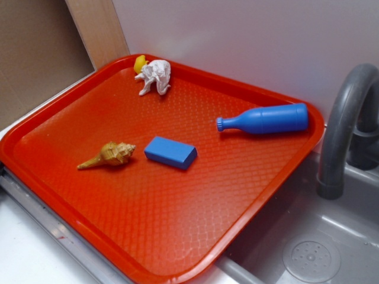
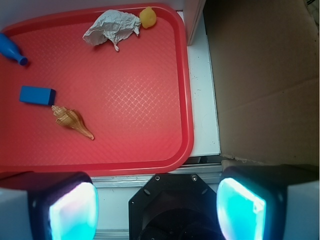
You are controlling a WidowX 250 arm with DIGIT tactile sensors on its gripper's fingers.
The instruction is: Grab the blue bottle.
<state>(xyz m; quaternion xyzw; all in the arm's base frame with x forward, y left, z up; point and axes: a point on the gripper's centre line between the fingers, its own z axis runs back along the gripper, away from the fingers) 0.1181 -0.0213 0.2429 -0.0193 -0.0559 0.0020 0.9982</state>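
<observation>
Exterior view shows the solid blue plastic bottle (image 1: 263,120) lying on its side near the far right corner of the red textured plastic tray (image 1: 148,236), its long axis running roughly left to right, ribbed cap pointing left toward the tray's middle and its base close to the right rim. Nothing touches it. Nearer and to the left, well apart from it, lies the flat blue rectangular block (image 1: 170,152), and just left of that the tan spiral seashell (image 1: 108,155). At the far rim sits a crumpled white paper wad (image 1: 155,77) with a small yellow object (image 1: 140,63) tucked behind it. A grey curved faucet (image 1: 343,130) rises over the grey sink basin (image 1: 296,248) beyond the tray's right edge.

From the wrist view, only the bottle's neck and cap show, at the upper left corner of the frame, so the bottle lies well away from the gripper (image 2: 157,210), diagonally across the tray. The jaws stand wide apart and hold nothing. Judging from this, the arm must travel across the tray toward that corner and turn the jaws to close across the body, square to the bottle's long axis.
</observation>
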